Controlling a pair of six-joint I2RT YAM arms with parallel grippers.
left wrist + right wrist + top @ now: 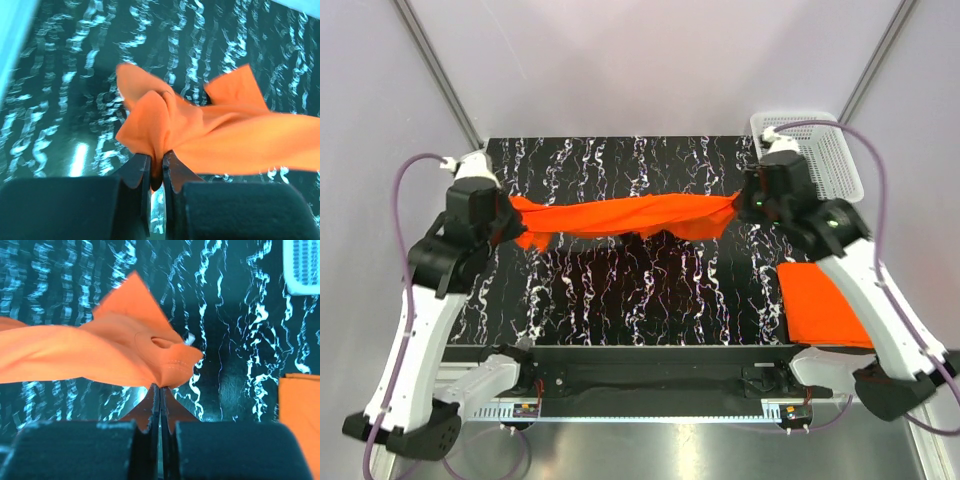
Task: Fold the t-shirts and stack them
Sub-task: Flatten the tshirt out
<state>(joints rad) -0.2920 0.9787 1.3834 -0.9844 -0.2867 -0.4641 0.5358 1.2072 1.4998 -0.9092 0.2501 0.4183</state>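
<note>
- The left arm rises from its base at the near-left corner. Its elbow is bent outward and its forearm leans in over the black, white-veined marble-pattern table [620, 290], with the wrist turned toward the centre.
- The left gripper [156, 162] is pinched on one bunched end of a bright orange short-sleeved t-shirt of thin cloth [625, 217]. Its jaws are nearly together, with a fold of fabric wedged in the narrow gap.
- The right arm slants up from the near-right corner to the far right of the table, wrist pointing left, just in front of a white plastic mesh basket [830, 150].
- The right gripper [160, 392] is clamped on the shirt's other end at a stitched hem, with its jaws almost flush.
- The shirt is strung between the two grippers as a twisted band across the middle of the table, sagging slightly. Whether its lowest fold touches the surface cannot be told.
- A second orange t-shirt, folded flat [820, 300], lies on the table's near-right part, partly under the right forearm.
</note>
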